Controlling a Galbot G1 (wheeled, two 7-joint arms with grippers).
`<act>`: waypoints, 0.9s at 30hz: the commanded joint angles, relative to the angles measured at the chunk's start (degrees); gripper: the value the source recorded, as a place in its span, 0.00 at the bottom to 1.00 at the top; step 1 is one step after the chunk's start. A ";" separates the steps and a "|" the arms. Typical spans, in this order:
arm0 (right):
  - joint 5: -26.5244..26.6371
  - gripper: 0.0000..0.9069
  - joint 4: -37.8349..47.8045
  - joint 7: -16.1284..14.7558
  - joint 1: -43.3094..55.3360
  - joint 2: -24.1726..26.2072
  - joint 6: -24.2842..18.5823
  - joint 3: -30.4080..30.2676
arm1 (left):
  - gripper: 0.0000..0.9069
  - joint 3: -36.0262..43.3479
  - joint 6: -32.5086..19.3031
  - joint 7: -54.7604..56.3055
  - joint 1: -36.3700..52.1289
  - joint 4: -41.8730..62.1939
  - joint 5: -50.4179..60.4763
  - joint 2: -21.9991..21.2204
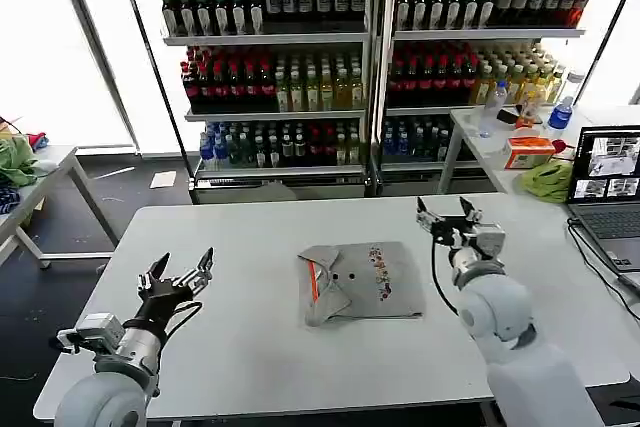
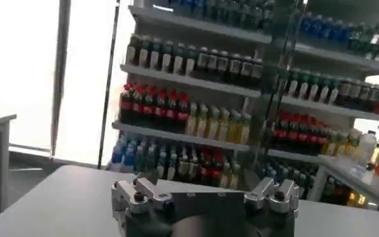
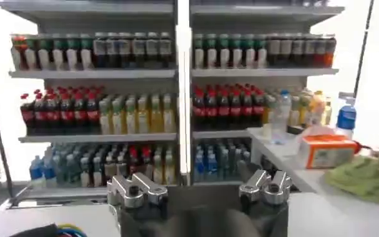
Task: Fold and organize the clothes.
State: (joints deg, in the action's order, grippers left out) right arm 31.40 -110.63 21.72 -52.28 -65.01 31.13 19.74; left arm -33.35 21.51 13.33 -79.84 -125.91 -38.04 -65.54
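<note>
A light grey shirt (image 1: pixel 365 282), one of the clothes, lies folded into a neat rectangle at the middle of the white table (image 1: pixel 250 237). It shows an orange strip, small buttons and a multicoloured chest print. My left gripper (image 1: pixel 182 273) hovers open over the table's left part, well clear of the shirt. My right gripper (image 1: pixel 445 215) is raised open just right of the shirt, touching nothing. Both wrist views look out toward the drink shelves, with the left gripper (image 2: pixel 205 193) and the right gripper (image 3: pixel 199 188) spread wide and holding nothing.
Shelves of bottled drinks (image 1: pixel 370 57) stand behind the table. A laptop (image 1: pixel 605 192) sits at the table's right edge with a cable. A side table at the right holds a green cloth (image 1: pixel 548 179), an orange box (image 1: pixel 528 152) and bottles. Another small table (image 1: pixel 35 182) stands at the left.
</note>
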 commanded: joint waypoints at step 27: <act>-1.11 1.00 -9.76 -0.22 -16.54 -0.50 -0.95 15.62 | 1.00 0.05 -0.31 -3.90 -1.25 1.10 3.87 1.03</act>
State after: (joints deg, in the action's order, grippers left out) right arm 30.45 -119.61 21.57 -67.43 -65.49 30.25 34.14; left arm -33.23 21.46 10.34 -80.98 -124.84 -34.45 -64.63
